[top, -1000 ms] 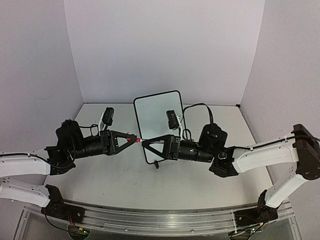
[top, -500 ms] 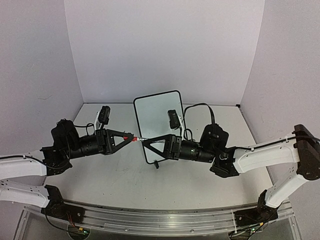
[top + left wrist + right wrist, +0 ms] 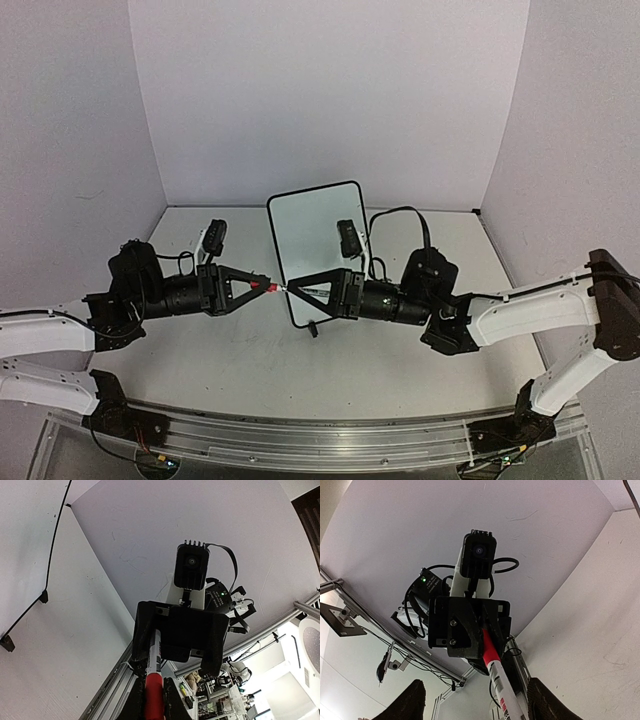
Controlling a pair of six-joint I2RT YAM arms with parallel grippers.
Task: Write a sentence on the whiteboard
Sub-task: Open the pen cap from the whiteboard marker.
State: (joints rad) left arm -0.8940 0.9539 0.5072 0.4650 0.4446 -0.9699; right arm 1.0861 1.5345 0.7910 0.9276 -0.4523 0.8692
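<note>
Item: marker point(image 3: 272, 286), red end pinched tight in L gripper point(image 3: 261, 285), which has dipped back toward R gripper point(image 3: 293, 289), its jaws wide astride the white barrel, no grip yet; whiteboard point(image 3: 312, 225), frame centre, upright, unmoved, blank, so writing prob. not begun.

I see the whiteboard point(image 3: 318, 235) as a plain white face inside a thin black frame. The marker point(image 3: 268, 285) has a red end and a white barrel. The left arm point(image 3: 40, 335) and right arm point(image 3: 520, 310) are white with black wrists and jaws. The tabletop point(image 3: 240, 350) is off-white.
</note>
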